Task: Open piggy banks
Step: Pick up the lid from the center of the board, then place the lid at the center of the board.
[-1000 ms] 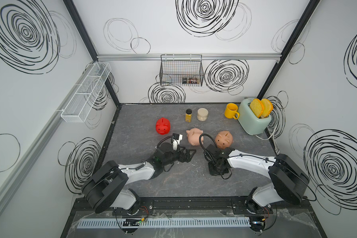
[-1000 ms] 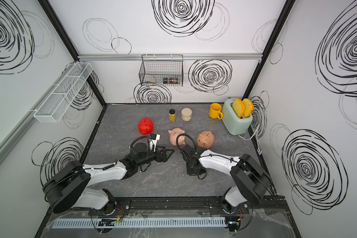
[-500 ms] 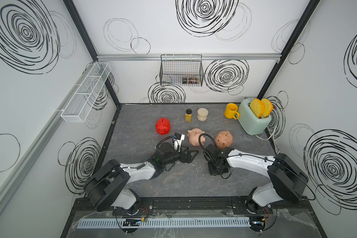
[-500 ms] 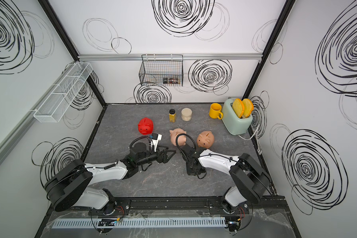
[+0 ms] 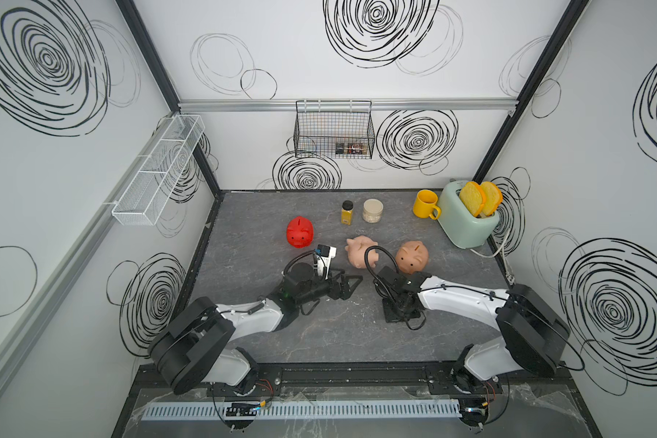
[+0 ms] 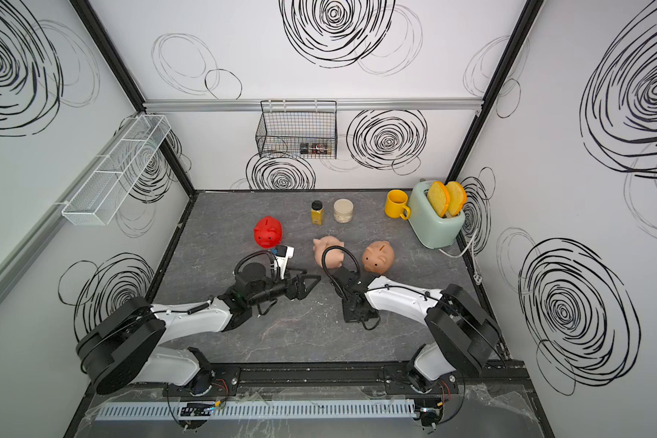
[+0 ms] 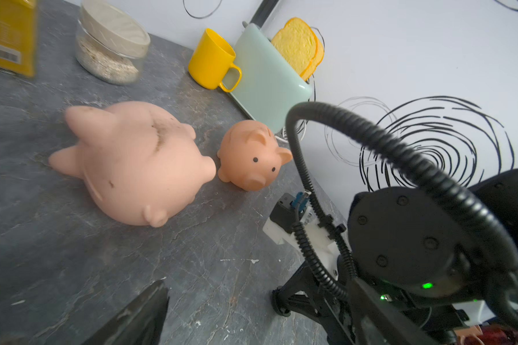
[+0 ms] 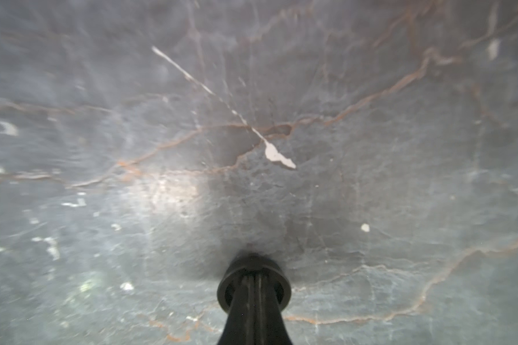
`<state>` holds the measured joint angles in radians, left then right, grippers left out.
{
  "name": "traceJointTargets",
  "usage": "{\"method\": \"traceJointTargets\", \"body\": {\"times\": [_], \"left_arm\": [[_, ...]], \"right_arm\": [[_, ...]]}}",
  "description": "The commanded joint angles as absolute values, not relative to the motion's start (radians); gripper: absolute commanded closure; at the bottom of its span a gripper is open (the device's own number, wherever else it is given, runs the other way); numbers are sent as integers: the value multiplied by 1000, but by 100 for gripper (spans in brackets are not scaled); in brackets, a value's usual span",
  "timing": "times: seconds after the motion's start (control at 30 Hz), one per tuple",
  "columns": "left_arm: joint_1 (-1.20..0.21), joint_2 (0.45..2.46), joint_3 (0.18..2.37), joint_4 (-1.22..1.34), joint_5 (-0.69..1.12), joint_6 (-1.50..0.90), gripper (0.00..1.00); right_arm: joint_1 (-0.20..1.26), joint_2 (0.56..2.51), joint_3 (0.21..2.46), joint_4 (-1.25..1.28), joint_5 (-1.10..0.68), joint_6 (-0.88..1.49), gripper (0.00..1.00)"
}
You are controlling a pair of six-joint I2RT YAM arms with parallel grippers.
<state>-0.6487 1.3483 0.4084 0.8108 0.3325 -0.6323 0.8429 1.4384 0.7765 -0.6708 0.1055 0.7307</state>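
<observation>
Three piggy banks stand mid-table in both top views. The red one (image 5: 299, 232) is at the left and the peach-tan one (image 5: 412, 257) stands upright at the right. Between them the pale pink one (image 5: 361, 252) lies tipped on its side (image 7: 138, 161). My left gripper (image 5: 351, 282) hovers low and open just in front of the pink pig, with both fingers (image 7: 141, 313) showing in its wrist view. My right gripper (image 8: 253, 277) points down at the table, shut. Its tips stand just over the bare table top.
A yellow mug (image 5: 425, 204) and a mint toaster (image 5: 467, 218) with bread stand at the back right. A spice bottle (image 5: 347, 212) and a small jar (image 5: 373, 211) are behind the pigs. A wire basket (image 5: 334, 129) hangs on the back wall and a white rack (image 5: 160, 170) on the left wall.
My right gripper's jaws have closed fully while the arm stayed in place. My left gripper has crept slightly toward the pale pink pig.
</observation>
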Motion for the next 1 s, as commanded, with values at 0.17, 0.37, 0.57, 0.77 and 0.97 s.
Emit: {"method": "traceJointTargets", "body": {"times": [0.17, 0.37, 0.57, 0.77, 0.97], "left_arm": [[-512, 1174, 270, 896, 227, -732, 4], [-341, 1117, 162, 911, 202, -867, 4], [-178, 1085, 99, 928, 239, -933, 4], [-55, 1099, 51, 994, 290, -992, 4], [27, 1128, 27, 1039, 328, -1017, 4]], "right_arm": [[914, 1342, 909, -533, 126, 693, 100], [950, 1462, 1027, -268, 81, 616, 100], [950, 1711, 1228, -168, 74, 574, 100], [931, 1992, 1489, -174, -4, 592, 100], [906, 2156, 1635, -128, -20, 612, 100]]}}
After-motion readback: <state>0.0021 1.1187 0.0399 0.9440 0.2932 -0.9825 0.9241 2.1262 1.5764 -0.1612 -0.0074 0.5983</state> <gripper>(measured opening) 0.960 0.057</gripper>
